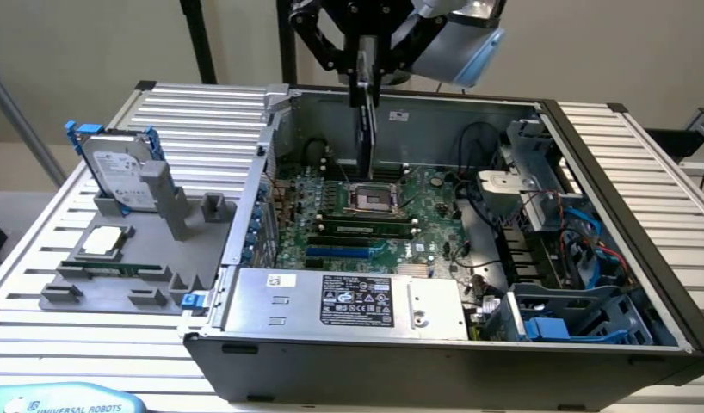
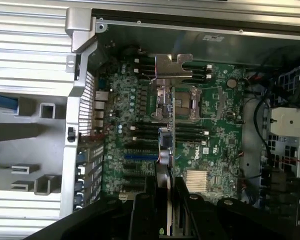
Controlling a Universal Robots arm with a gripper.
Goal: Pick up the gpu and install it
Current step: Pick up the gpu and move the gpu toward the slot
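The gpu [image 1: 366, 129] hangs edge-on straight below the hand [image 1: 367, 82], clamped between its fingers [image 2: 146, 202], with the silver bracket [image 2: 172, 67] at the end farthest from the hand. The arm points straight down into the open computer case [image 1: 444, 366], over the motherboard [image 1: 416, 206]. I can't tell whether the card touches it. A teal cover [image 1: 65, 403] reads "UNIVERSAL ROBOTS".

Exterior view high, oblique; wrist view straight down; shared: motherboard [image 1: 427, 225] [image 2: 220, 137].
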